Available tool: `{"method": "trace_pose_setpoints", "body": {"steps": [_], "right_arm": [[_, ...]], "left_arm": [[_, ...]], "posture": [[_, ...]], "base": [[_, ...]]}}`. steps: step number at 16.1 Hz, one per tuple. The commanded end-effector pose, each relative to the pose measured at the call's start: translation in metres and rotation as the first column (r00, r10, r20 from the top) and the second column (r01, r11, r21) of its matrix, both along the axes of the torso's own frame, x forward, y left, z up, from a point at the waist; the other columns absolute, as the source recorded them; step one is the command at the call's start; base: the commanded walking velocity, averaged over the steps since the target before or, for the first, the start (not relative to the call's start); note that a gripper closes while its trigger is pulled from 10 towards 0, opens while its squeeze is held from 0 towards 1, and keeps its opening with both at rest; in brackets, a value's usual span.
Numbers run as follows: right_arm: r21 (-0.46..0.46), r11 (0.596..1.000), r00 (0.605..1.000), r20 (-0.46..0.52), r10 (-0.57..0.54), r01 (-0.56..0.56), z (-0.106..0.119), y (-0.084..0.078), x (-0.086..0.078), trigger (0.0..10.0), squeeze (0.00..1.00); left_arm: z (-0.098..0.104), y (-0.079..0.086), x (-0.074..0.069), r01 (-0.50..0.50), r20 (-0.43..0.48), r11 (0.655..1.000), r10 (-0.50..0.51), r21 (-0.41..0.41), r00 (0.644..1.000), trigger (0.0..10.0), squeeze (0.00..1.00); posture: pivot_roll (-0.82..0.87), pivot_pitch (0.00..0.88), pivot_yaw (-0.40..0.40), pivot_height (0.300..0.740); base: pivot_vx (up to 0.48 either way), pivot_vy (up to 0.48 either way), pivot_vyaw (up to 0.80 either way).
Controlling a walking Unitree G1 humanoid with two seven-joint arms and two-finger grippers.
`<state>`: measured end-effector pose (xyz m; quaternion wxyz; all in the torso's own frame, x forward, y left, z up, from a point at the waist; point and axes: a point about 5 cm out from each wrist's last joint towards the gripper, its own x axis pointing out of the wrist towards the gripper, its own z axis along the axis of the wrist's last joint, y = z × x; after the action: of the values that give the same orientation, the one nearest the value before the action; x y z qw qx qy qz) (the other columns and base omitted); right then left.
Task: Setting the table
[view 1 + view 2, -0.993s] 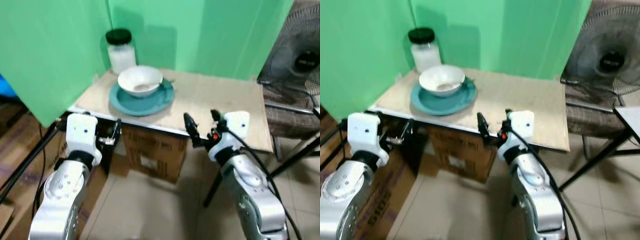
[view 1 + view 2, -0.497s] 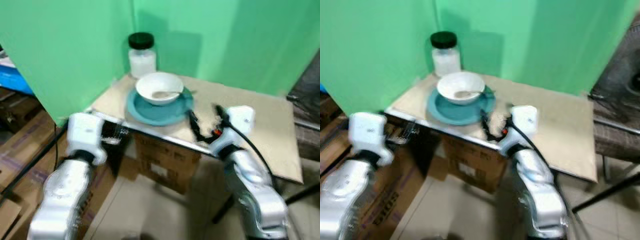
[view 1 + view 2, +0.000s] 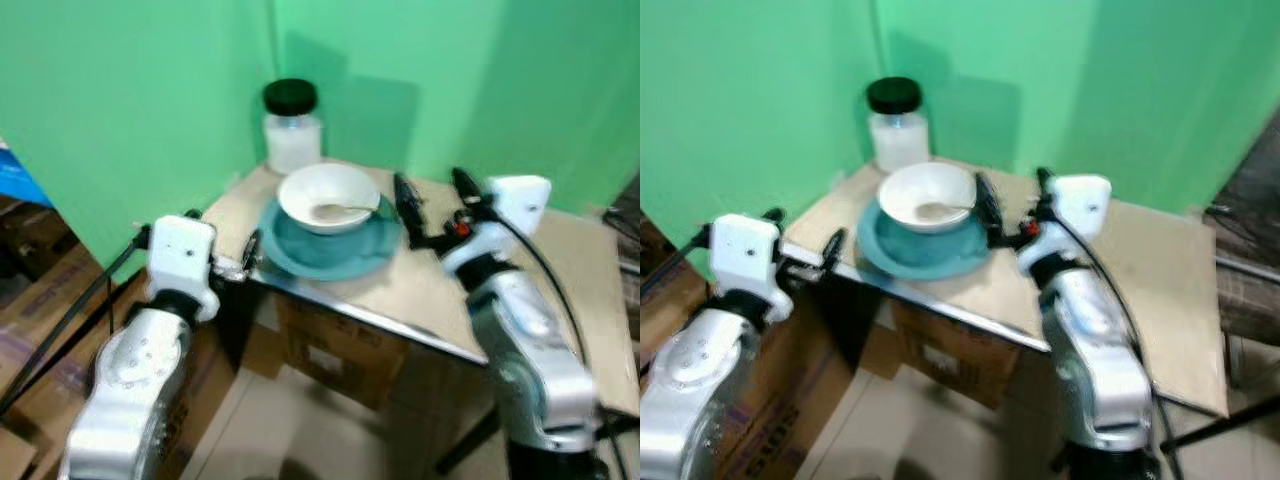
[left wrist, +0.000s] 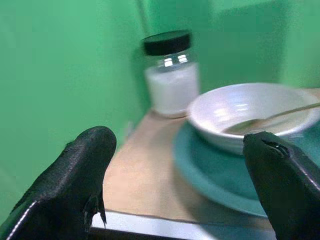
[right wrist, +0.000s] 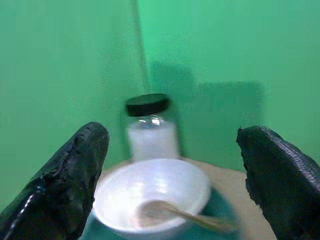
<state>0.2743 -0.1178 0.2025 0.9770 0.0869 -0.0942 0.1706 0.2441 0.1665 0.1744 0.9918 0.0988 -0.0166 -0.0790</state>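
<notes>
While the right gripper [image 3: 430, 192] hangs wide just beside the bowl [image 3: 329, 198], the left gripper [image 3: 247, 258], also wide, faces the plate [image 3: 330, 252].

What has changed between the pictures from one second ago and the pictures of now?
The right gripper rose from above the table edge to beside the white bowl, over the table, fingers open. The left gripper, open, came up to the table's edge by the teal plate. Both hold nothing. The camera also shifted. Bowl, spoon, plate and jar stayed in place.
</notes>
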Motion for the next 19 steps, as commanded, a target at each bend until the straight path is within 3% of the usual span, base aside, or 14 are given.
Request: {"method": "trace_pose_setpoints", "body": {"steps": [1,9,10,12,15,19], "right_arm": [[-0.008,1.0,1.0,-0.007,-0.006,0.006,0.001,-0.006,0.001,10.0,0.0],[-0.068,0.995,0.997,-0.028,0.072,-0.074,0.004,0.008,0.01,10.0,0.0],[-0.167,0.98,0.991,-0.096,0.089,-0.105,0.001,0.018,0.022,10.0,0.0],[-0.188,0.965,0.971,-0.186,0.15,-0.185,0.001,0.032,0.033,10.0,0.0],[-0.232,0.911,0.904,-0.346,0.25,-0.341,0.006,0.053,0.049,10.0,0.0],[-0.382,0.813,0.86,-0.44,0.258,-0.439,0.018,0.078,0.072,10.0,0.0]], "left_arm": [[0.001,-0.004,0.001,0.023,0.006,1.0,-0.023,-0.004,1.0,10.0,0.0],[-0.001,-0.004,0.001,0.035,0.001,0.999,-0.035,0.007,0.999,10.0,0.0],[-0.002,-0.002,0.0,0.038,-0.002,0.999,-0.038,0.017,0.999,10.0,0.0],[-0.004,0.0,-0.001,0.057,-0.018,0.998,-0.056,0.039,0.998,10.0,0.0],[-0.011,0.004,-0.003,0.129,-0.069,0.988,-0.123,0.084,0.99,10.0,0.0],[-0.011,0.011,-0.007,0.175,-0.103,0.978,-0.163,0.114,0.981,10.0,0.0]], "posture": [[-0.02,0.054,0.034,0.74],[-0.02,0.039,0.031,0.74],[-0.02,0.035,0.035,0.74],[-0.03,0.035,0.039,0.74],[-0.03,0.035,0.033,0.74],[-0.02,0.04,0.026,0.74]], "base": [[0.33,0.0,0.0],[0.322,0.0,0.0],[0.0,0.0,0.0],[0.0,0.0,0.0],[0.0,0.0,0.0],[0.0,0.0,0.0]]}}
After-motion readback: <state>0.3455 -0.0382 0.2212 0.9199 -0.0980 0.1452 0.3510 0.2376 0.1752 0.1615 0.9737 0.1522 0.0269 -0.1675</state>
